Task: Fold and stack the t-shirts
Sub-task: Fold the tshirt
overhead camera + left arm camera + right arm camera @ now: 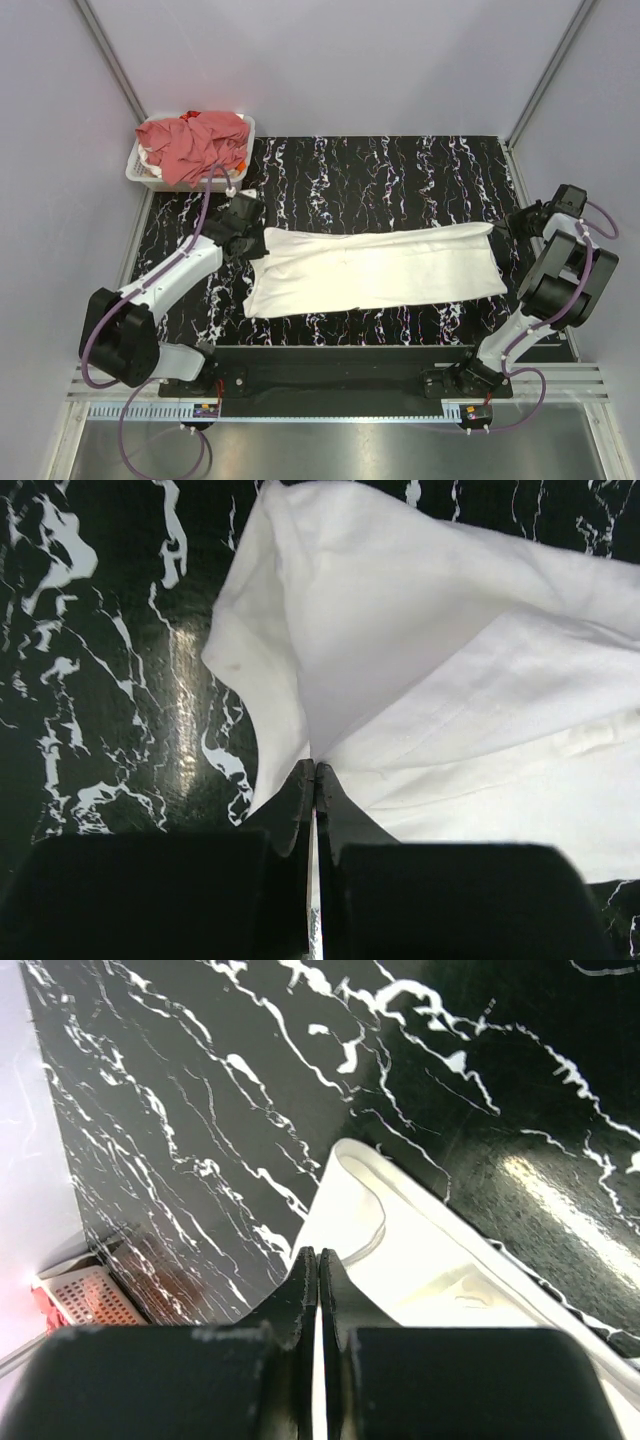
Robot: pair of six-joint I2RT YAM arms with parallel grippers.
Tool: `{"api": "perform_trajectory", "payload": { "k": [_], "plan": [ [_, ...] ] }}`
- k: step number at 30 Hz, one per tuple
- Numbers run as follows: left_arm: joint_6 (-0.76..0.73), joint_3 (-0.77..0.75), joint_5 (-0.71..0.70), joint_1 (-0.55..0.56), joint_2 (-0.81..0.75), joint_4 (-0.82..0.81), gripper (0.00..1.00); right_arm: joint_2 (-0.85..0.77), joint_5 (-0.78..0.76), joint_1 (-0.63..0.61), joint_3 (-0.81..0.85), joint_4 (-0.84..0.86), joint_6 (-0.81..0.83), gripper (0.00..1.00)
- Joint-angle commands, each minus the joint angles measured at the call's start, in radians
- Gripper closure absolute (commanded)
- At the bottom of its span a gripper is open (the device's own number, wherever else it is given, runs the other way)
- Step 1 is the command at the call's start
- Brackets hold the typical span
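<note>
We are looking at a black table (400, 170) veined with white, closed in by pale grey walls. One white t-shirt (370, 270) is lying across its middle as a long band, folded lengthwise, running from near the left edge to near the right edge. It is mostly smooth, with soft creases, and its left end is flaring wider toward the near edge. One white basket (140, 172) is sitting at the far left corner with a crumpled heap of salmon-red t-shirts (195, 145) spilling over its rim; how many, we cannot tell. Two arms are reaching in. The left gripper (315, 767) is pinching the band's left end and the right gripper (317, 1256) its right end, both with fingers pressed together on the cloth.
</note>
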State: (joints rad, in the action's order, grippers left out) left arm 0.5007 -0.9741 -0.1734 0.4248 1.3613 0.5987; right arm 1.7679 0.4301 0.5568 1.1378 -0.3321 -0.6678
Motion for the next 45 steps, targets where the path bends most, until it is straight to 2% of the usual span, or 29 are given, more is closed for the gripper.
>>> {"api": "perform_trajectory", "payload": {
  "k": [1,7,8,9,10,11,12,14,15,16,17,21,25,28,32,34,39,45],
  "plan": [
    [0.047,0.037,0.011,0.023,-0.044,-0.043,1.00,-0.064,0.015,0.009,0.000,0.071,-0.001,1.00],
    [0.081,0.116,0.009,0.035,-0.096,-0.034,1.00,-0.099,-0.008,0.029,-0.074,0.070,-0.006,1.00],
    [0.085,0.126,0.017,0.035,-0.106,-0.030,1.00,-0.105,-0.008,0.038,-0.088,0.071,-0.015,0.97],
    [0.090,0.144,0.020,0.035,-0.137,-0.024,1.00,-0.113,-0.002,0.061,-0.101,0.073,-0.021,0.92],
    [0.094,0.152,0.022,0.035,-0.152,-0.007,0.98,-0.114,0.008,0.074,-0.121,0.073,-0.023,0.81],
    [0.099,0.159,0.018,0.035,-0.172,0.004,0.92,-0.116,0.013,0.081,-0.128,0.074,-0.027,0.53],
    [0.101,0.172,0.021,0.035,-0.209,0.015,0.85,-0.116,0.016,0.094,-0.133,0.076,-0.030,0.45],
    [0.099,0.184,0.061,0.037,-0.249,0.035,0.77,-0.116,0.024,0.100,-0.131,0.076,-0.038,0.40],
    [0.096,0.189,0.077,0.038,-0.292,0.036,0.73,-0.116,0.029,0.100,-0.127,0.076,-0.044,0.33],
    [0.095,0.193,0.100,0.037,-0.310,0.044,0.69,-0.117,0.044,0.100,-0.115,0.077,-0.050,0.30],
    [0.093,0.205,0.104,0.037,-0.330,0.049,0.64,-0.126,0.053,0.100,-0.109,0.076,-0.055,0.29],
    [0.102,0.224,0.107,0.038,-0.410,0.055,0.59,-0.166,0.117,0.095,-0.107,0.114,-0.079,0.28],
    [0.102,0.215,0.081,0.037,-0.374,0.023,0.58,-0.211,0.131,0.043,-0.110,0.113,-0.066,0.28],
    [0.105,0.192,0.094,0.037,-0.285,-0.029,0.58,-0.209,0.105,-0.094,-0.099,0.091,-0.024,0.28],
    [0.124,0.152,0.126,0.040,-0.118,-0.123,0.59,-0.151,0.049,-0.176,-0.098,0.051,0.036,0.27],
    [0.124,0.132,0.118,0.038,-0.046,-0.166,0.61,-0.115,0.044,-0.189,-0.092,0.042,0.053,0.27],
    [0.095,-0.030,0.118,0.029,0.195,-0.189,0.64,-0.002,0.007,-0.193,-0.058,-0.016,0.129,0.27],
    [0.067,-0.248,0.072,0.008,0.363,-0.116,0.61,0.039,0.009,-0.193,-0.027,-0.024,0.132,0.28]
  ]
}}
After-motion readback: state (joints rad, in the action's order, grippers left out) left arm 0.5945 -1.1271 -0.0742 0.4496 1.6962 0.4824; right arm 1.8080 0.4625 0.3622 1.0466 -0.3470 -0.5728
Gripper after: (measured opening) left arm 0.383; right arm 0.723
